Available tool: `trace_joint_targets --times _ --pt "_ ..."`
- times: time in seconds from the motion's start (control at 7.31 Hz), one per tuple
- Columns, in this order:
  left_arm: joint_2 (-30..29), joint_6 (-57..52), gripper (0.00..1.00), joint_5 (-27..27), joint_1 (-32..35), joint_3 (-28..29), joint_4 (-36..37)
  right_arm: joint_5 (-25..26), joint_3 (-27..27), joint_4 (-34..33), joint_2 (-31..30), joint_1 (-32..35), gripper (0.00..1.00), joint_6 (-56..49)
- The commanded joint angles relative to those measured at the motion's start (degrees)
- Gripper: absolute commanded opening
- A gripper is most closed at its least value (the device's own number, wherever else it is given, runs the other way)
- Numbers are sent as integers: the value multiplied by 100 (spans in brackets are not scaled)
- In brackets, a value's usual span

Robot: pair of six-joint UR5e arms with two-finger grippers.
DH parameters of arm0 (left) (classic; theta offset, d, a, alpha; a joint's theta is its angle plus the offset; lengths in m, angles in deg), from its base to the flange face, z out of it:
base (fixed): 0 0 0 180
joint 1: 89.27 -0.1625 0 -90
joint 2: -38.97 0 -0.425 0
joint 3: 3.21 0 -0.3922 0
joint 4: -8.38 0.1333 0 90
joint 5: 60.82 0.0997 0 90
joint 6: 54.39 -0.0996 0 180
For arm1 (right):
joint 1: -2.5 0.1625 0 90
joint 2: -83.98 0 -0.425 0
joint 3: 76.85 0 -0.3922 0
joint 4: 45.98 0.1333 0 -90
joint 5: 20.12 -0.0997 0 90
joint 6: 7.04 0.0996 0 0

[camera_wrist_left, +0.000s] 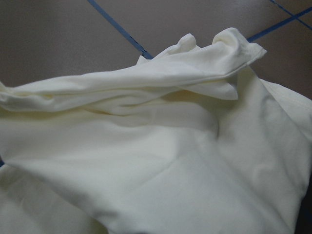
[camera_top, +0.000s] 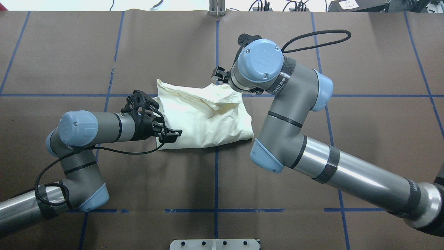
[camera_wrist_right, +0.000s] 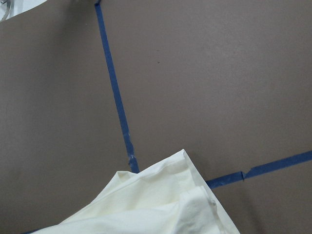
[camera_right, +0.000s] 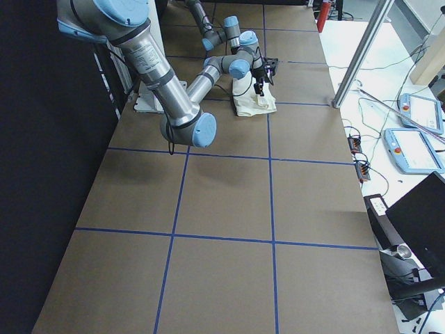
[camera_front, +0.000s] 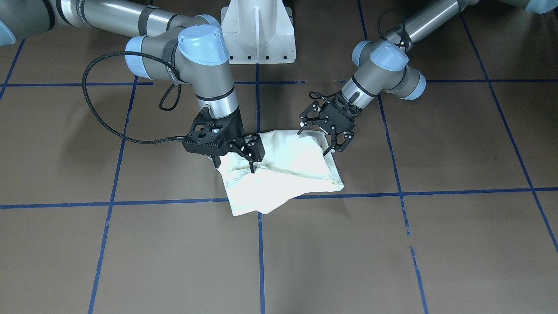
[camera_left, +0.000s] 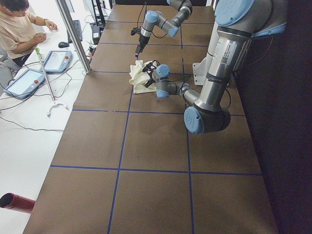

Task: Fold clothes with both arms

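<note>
Overhead exterior and front-facing views, single entry.

**Item 1.** T-shirt [camera_top: 204, 118]: cream, gathered into a compact, rumpled bundle with the plain side up and no print showing. It lies on the desk [camera_top: 312, 173] between the two sets of fingers, over a crossing of blue tape lines [camera_top: 347, 95].

**Item 2.** Left fingers [camera_top: 170, 133]: spread wide and holding nothing, with their tips at the bundle's edge. The left wrist view shows a loose, raised fold directly ahead of them.

**Item 3.** Right fingers [camera_front: 252, 162]: set apart, with their tips above the bundle's opposite edge and not touching the cloth. No cloth shows pinched between them.

**Hazards, as judged.**
- The layers are stacked unevenly, so fingers closing here could catch only the top ply or several plies at once. Either the fold would peel open or the whole bundle would drag.
- If one set of fingers lifts before the other has a grip, the bundle would probably skew or slide across the smooth desk.
- The raised fold ahead of the left fingers looks unsupported and could flop back.
- The two sets of fingers work close together over a small bundle, so a reach across it risks contact between them.
</note>
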Motion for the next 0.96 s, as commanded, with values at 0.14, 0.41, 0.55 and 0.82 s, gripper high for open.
trace_joint_targets --times 0.14,0.41,0.55,0.82 --pt "18 18 8 0 -8 -54 -142 12 54 7 -63 0 100 0" --pt "200 17 5 -471 -17 -80 -386 12 186 7 -160 0 100 0" --pt "420 35 5 -649 -26 -37 -806 12 203 7 -160 0 100 0" --pt "440 298 99 -1034 -26 -80 -872 21 212 7 -160 0 100 0"
